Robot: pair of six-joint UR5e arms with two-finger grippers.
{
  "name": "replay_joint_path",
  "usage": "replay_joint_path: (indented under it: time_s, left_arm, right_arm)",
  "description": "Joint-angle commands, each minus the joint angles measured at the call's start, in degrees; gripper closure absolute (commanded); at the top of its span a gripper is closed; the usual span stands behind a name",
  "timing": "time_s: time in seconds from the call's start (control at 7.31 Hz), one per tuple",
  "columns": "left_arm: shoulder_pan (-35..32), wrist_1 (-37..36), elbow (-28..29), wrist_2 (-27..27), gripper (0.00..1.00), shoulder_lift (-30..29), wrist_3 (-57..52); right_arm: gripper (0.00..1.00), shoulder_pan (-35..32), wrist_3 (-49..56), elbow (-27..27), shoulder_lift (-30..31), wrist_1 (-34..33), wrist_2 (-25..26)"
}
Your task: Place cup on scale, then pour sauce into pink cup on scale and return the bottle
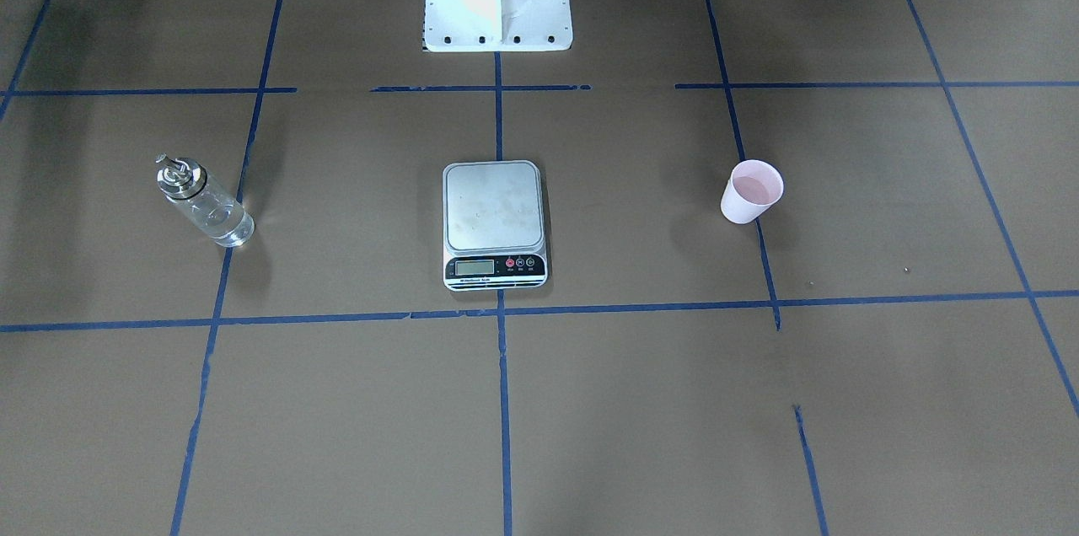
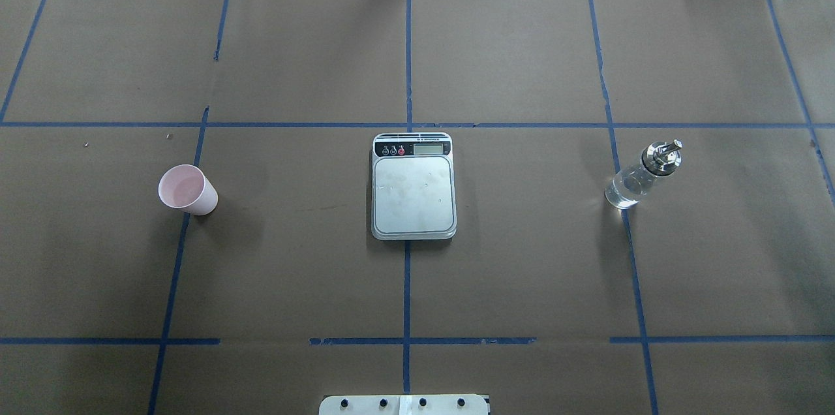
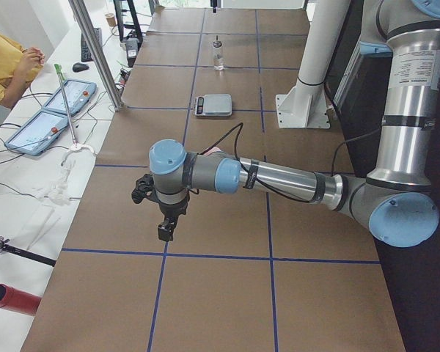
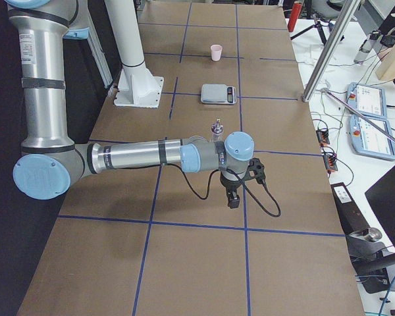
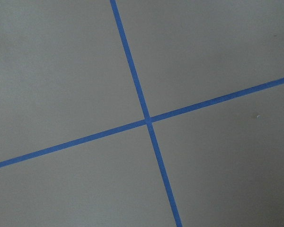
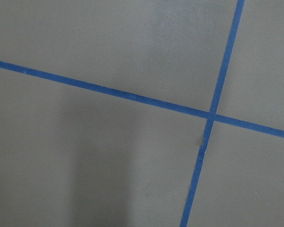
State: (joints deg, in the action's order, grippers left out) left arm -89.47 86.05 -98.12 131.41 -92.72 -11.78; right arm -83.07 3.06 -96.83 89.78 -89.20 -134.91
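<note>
Stretched low over table (image 2: pixel 522 258), left gripper (image 3: pixel 165 230) and right gripper (image 4: pixel 233 200) pointing down; cannot tell if open or closed. Overhead, at 9 o'clock from scale (image 2: pixel 413 188), upright cup (image 2: pixel 188 190); at 3 o'clock, bottle (image 2: pixel 636 180) holding clear sauce (image 2: pixel 623 193).

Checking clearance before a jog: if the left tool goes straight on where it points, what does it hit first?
The left tool points down; it would likely meet the brown table paper first, near a blue tape crossing. Its wrist view shows nothing else below.
</note>
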Motion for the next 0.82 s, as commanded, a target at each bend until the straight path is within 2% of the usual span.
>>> replay_joint_path:
  time_s: [0.0, 0.41, 0.68]
  left_arm:
    - [0.1, -0.6, 0.5, 2.2, 0.00, -0.1, -0.2]
    - [0.2, -1.2, -0.6, 2.6, 0.00, -0.4, 0.1]
    - [0.4, -0.4, -0.1, 4.9, 0.00, -0.6, 0.4]
  right_arm:
    - [0.00, 0.0, 0.1, 0.1, -0.2, 0.3, 0.2]
    - [0.00, 0.0, 0.0, -0.2, -0.3, 0.5, -0.7]
    - [0.00, 0.0, 0.0, -0.4, 0.1, 0.8, -0.5]
